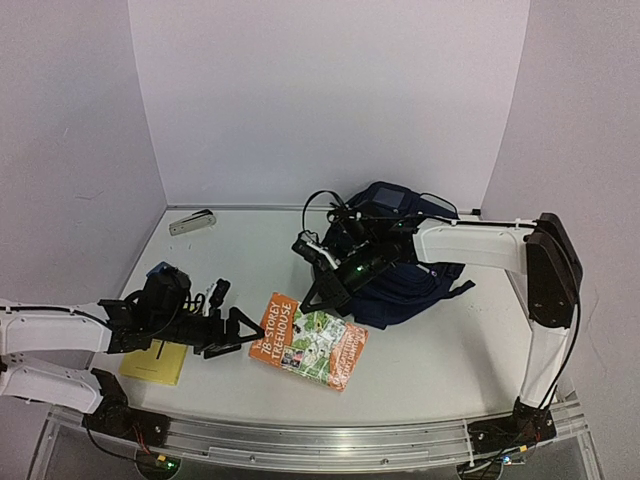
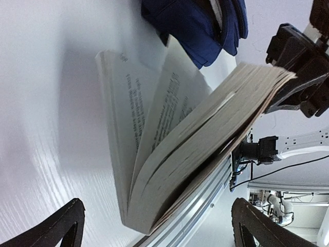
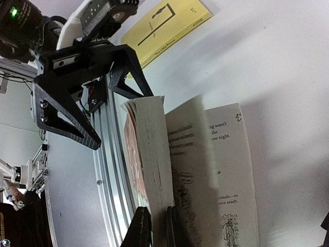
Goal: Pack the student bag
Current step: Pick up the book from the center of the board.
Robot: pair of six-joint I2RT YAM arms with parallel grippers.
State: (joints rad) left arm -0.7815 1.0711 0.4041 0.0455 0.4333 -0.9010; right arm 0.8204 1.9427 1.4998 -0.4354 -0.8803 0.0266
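White surface [image 1: 430, 375] between pale walls [image 1: 300, 100], navy backpack [image 1: 425, 285] slumped at the back, right of centre. Nearer the front, orange-covered book [image 1: 310, 340], some pages pinched in closed right hand [image 3: 157, 218]. Just left of it, left hand [image 1: 248, 330] spread wide, holding nothing. Yellow booklet [image 1: 152, 363] under left arm [image 1: 60, 325].

Dark navy student bag [image 1: 425, 288], slumped in a soft heap right of centre in the overhead frame, top end toward the back, small grey panel there, black straps trailing.
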